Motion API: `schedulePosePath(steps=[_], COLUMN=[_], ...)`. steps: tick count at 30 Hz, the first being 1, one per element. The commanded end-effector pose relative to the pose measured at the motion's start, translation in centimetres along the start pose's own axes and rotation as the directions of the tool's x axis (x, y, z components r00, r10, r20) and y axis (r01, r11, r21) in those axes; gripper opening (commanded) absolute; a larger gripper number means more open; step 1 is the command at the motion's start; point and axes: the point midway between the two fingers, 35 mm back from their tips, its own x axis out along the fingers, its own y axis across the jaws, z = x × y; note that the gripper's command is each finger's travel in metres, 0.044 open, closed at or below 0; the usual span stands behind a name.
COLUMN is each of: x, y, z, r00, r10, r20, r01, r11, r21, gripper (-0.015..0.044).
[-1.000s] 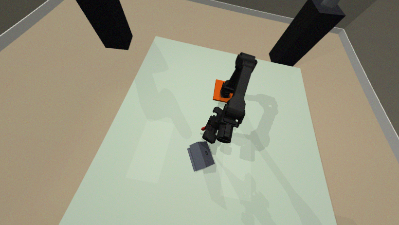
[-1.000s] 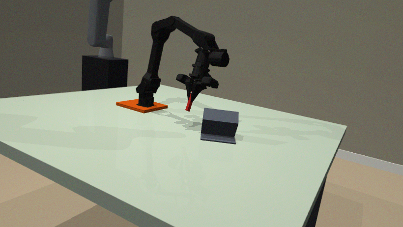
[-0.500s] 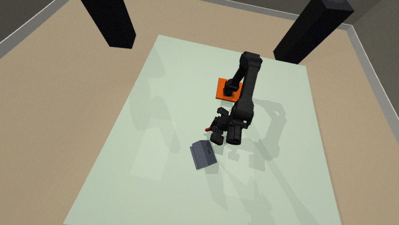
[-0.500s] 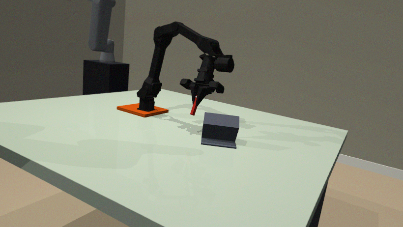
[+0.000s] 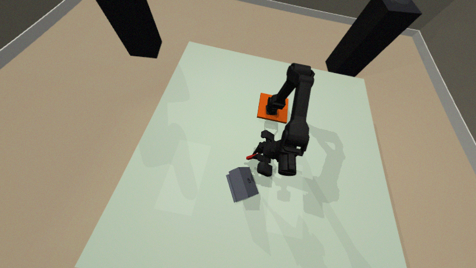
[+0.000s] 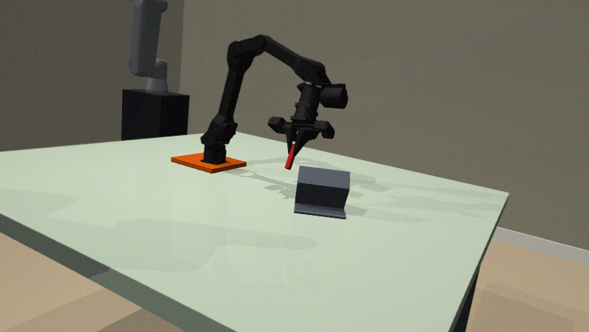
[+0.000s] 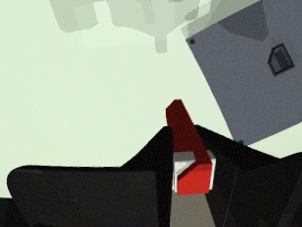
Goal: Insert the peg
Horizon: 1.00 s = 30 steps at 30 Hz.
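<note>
My gripper [image 5: 256,155] [image 6: 291,151] [image 7: 180,133] is shut on the red peg [image 5: 250,156] [image 6: 289,157] [image 7: 184,129] and holds it tilted in the air above the table. The peg has flat sides; its lower end sticks out past the fingertips. The grey block with the sloped panel [image 5: 251,191] [image 6: 323,177] [image 7: 224,74] stands beside the peg, not touching it. Its hole [image 5: 249,180] [image 7: 281,59] is five-sided with one pointed side, and empty; it shows at the upper right in the wrist view. In the exterior view the hole is hidden.
The arm's orange base plate [image 5: 263,100] [image 6: 185,159] lies behind the gripper on the pale green table [image 5: 126,232] [image 6: 205,255]. Two black pedestals [image 5: 133,29] [image 5: 369,36] stand beyond the table; one [image 6: 141,115] shows in the exterior view with a grey arm on it.
</note>
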Motion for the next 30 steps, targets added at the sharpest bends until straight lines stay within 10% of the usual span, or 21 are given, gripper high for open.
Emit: schedulePosePath(steps=[1, 30], x=[-0.3, -2.3], y=[-0.4, -2.2], z=[0.4, 3.2], r00=[1.0, 0.982], r10=[-0.017, -0.129], r20=[-0.022, -0.135], r01=[0.016, 0.098], r11=[0.999, 0.972], r21=[-0.033, -0.215], gripper=[0.0, 0.0])
